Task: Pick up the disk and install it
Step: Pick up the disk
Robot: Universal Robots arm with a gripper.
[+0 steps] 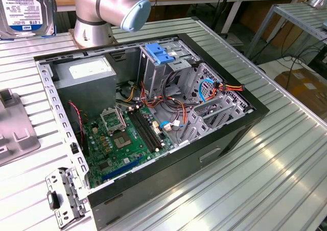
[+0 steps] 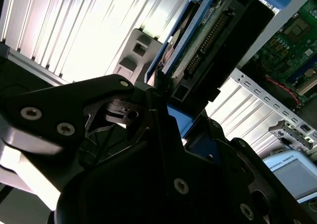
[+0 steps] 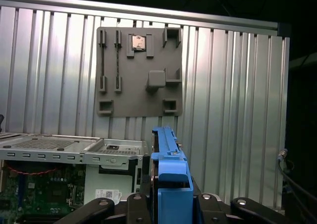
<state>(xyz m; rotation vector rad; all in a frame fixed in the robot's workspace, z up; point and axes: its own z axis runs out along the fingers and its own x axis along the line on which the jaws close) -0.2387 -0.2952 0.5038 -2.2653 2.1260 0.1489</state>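
The disk (image 1: 24, 8) hangs lifted at the top of the exterior view's left, its white label facing the camera. In the first wrist view it is edge-on, and its blue side rail (image 3: 170, 177) runs between the black fingers of my gripper (image 3: 171, 199), which is shut on it. In the second wrist view the disk (image 2: 208, 30) sticks out past the gripper (image 2: 171, 105), with its connector edge and blue rails showing. It is clear of the table and outside the open computer case (image 1: 245, 119).
A grey slotted holder plate (image 1: 15, 131) lies on the ribbed table beside the case. Inside the case are a drive cage with a blue latch handle (image 1: 159, 53), a grey power-supply box (image 1: 87, 72), a green motherboard (image 1: 127, 139) and loose cables. A metal bracket (image 1: 64, 195) lies near the front corner.
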